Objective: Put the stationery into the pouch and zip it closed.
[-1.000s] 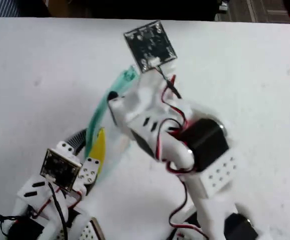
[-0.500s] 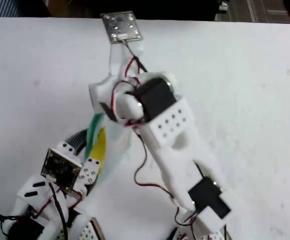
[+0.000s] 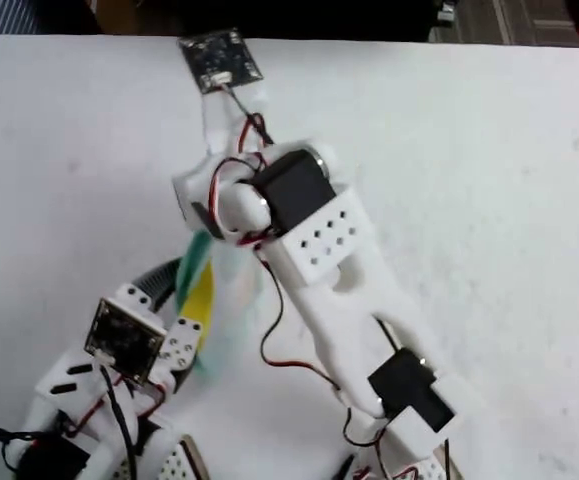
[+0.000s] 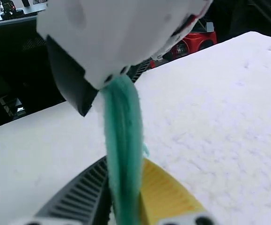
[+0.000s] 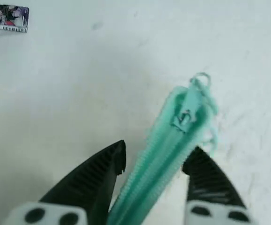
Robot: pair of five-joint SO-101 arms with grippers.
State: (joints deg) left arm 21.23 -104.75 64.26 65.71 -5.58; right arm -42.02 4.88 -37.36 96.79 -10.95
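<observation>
My left gripper [image 4: 124,168] pinches the teal pouch [image 4: 122,122] by its edge over the white table [image 3: 489,150]. My right gripper [image 5: 157,154] is spread, straddling the zipper [image 5: 172,140] just behind its pull [image 5: 186,115].

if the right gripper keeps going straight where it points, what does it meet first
The pouch: its zipper edge lies inside the open right gripper, and the zipper pull sits just ahead. Past that, probably just table.
</observation>
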